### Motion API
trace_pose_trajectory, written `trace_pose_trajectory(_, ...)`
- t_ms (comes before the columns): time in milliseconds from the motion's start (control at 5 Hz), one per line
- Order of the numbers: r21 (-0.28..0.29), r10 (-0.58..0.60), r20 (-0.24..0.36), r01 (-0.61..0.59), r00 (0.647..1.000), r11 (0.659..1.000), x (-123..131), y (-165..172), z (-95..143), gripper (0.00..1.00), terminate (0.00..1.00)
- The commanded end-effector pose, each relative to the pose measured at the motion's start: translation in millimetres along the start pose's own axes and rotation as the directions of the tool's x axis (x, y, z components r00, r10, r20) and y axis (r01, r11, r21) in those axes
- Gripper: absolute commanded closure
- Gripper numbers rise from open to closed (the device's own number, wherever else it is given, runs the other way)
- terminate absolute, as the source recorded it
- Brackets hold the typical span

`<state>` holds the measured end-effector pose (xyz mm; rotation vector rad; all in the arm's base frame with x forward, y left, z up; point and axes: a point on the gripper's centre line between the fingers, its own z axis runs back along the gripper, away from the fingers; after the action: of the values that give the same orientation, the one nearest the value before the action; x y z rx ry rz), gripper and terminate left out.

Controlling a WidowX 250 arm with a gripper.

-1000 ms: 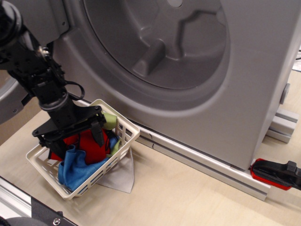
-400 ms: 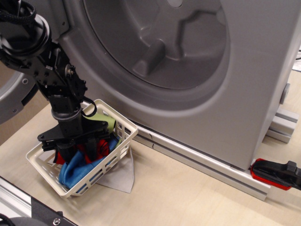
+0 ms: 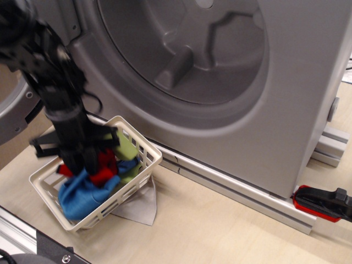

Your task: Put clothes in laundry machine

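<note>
The clothes lie bunched in a white slotted basket (image 3: 147, 147): a blue piece (image 3: 80, 197) in front, a red piece (image 3: 103, 168) in the middle and a light green piece (image 3: 127, 149) at the back. My gripper (image 3: 82, 164) points down into the pile between the red and blue pieces. It is motion-blurred and its fingertips are buried in the cloth. The laundry machine (image 3: 297, 82) stands behind, with its wide round opening and ribbed grey drum (image 3: 181, 49) up and to the right of the basket. Part of its round door (image 3: 14, 118) shows at the left edge.
A grey cloth (image 3: 140, 206) lies under the basket's right corner. An aluminium rail (image 3: 231, 181) runs along the machine's base. A red and black clamp (image 3: 322, 202) sits at the right. Another metal frame edge (image 3: 22, 237) is at the bottom left.
My gripper went from open above the red piece down into the basket. It has now shifted left and is blurred. The blue and red pieces have been pushed around.
</note>
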<state>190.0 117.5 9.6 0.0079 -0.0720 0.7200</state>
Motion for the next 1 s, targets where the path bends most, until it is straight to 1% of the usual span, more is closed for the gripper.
trace_pose_trajectory(0, -0.038, -0.066, 0.049, 0.067, 0.997, 0.997, 7.1, -13.3, 72.7, 1.00, 0.00)
trace_pose_trajectory(200, -0.073, -0.172, 0.086, 0.178, 0.981, 0.981, -0.1, -32.7, 96.5, 1.00, 0.00)
trace_pose_trajectory(400, -0.126, -0.243, 0.152, 0.263, 0.958, 0.957, 2.5, -56.3, 114.4, 1.00, 0.00)
trace_pose_trajectory(600, -0.156, -0.321, 0.241, 0.363, 0.916, 0.919, 11.6, -89.4, 122.0, 1.00, 0.00)
trace_pose_trajectory(800, -0.181, -0.353, 0.291, 0.413, 0.889, 0.893, 20.9, -109.5, 123.3, 1.00, 0.00)
